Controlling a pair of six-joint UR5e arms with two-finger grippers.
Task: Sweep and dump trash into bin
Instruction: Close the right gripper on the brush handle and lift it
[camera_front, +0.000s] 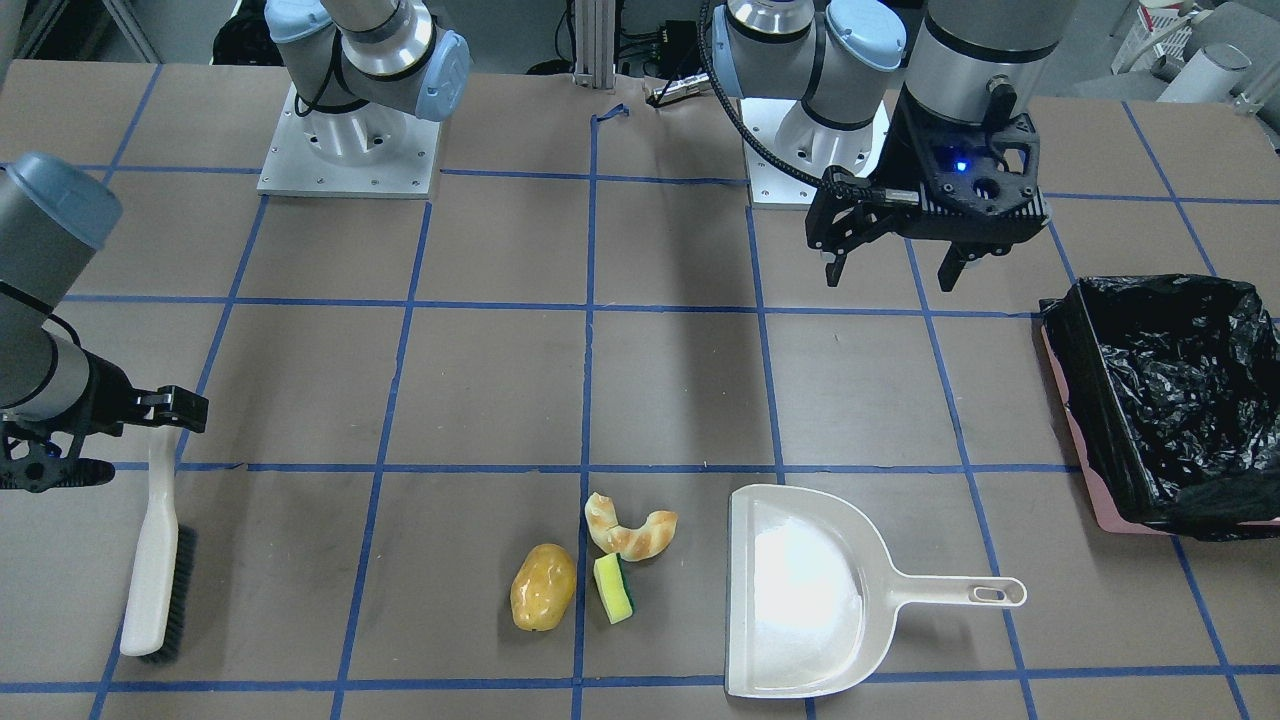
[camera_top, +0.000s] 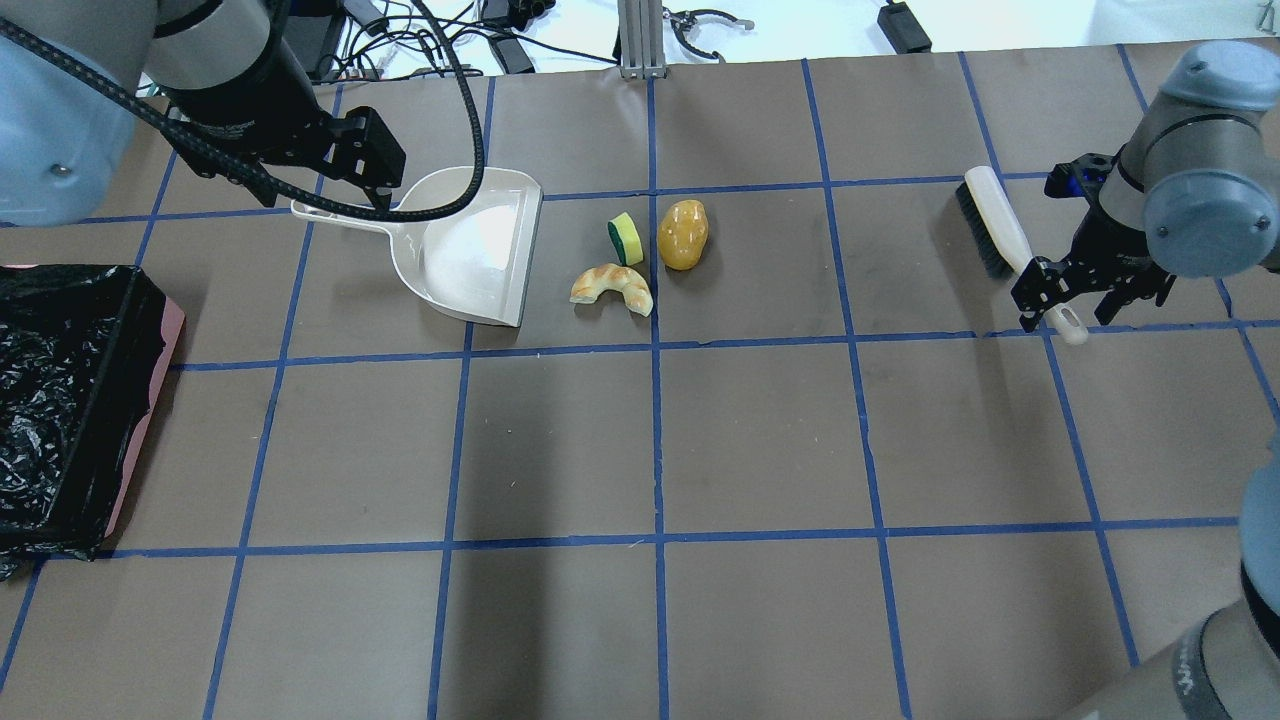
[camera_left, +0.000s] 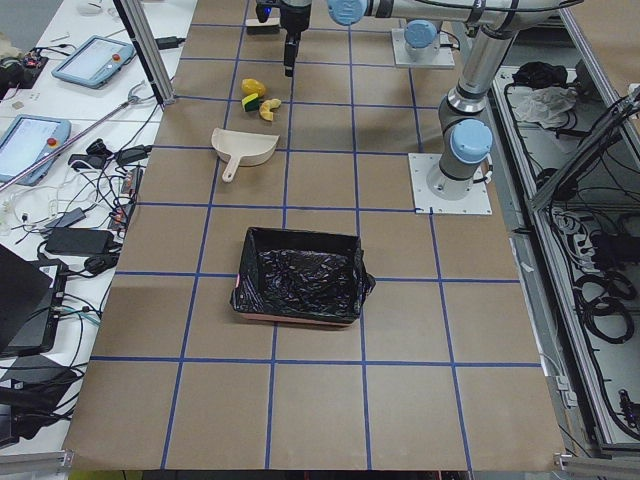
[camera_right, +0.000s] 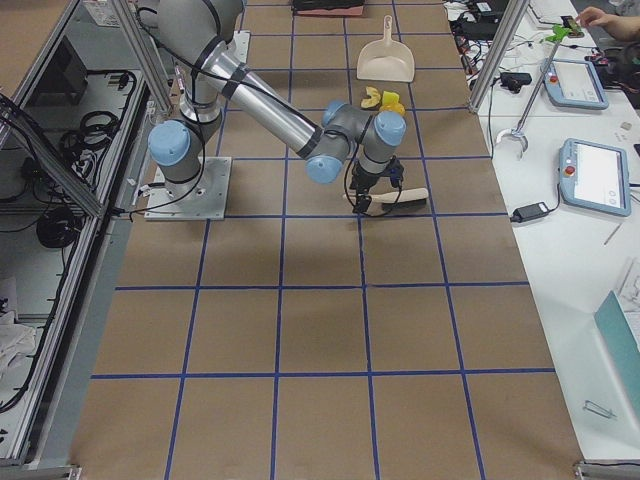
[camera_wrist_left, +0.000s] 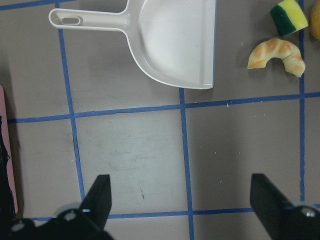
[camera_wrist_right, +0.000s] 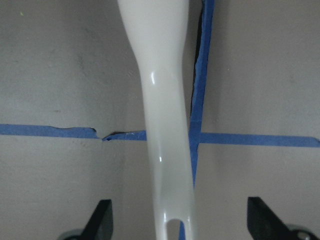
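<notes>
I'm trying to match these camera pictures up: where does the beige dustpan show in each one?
Front-facing: dustpan lower centre-right, handle pointing right.
Overhead: dustpan upper left, handle pointing left.
Exterior left: dustpan upper left, small.
Exterior right: dustpan top centre, small.
Left wrist: dustpan along the top edge.
Right wrist: not in it.
Shared landmark: the bread piece just off its open mouth.

Left arm (camera_front: 960, 60) reaches out from its base, wrist vertical, left gripper (camera_front: 891, 280) pointing straight down and hanging clear above the worktop (camera_top: 760, 440), nearer the robot-side edge. Its fingers (camera_wrist_left: 97, 200) are spread wide with nothing between them. Right arm (camera_front: 40, 300) stretches toward the worktop's right end, right gripper (camera_top: 1075, 305) low over the surface, fingers (camera_wrist_right: 100, 220) spread wide.
</notes>
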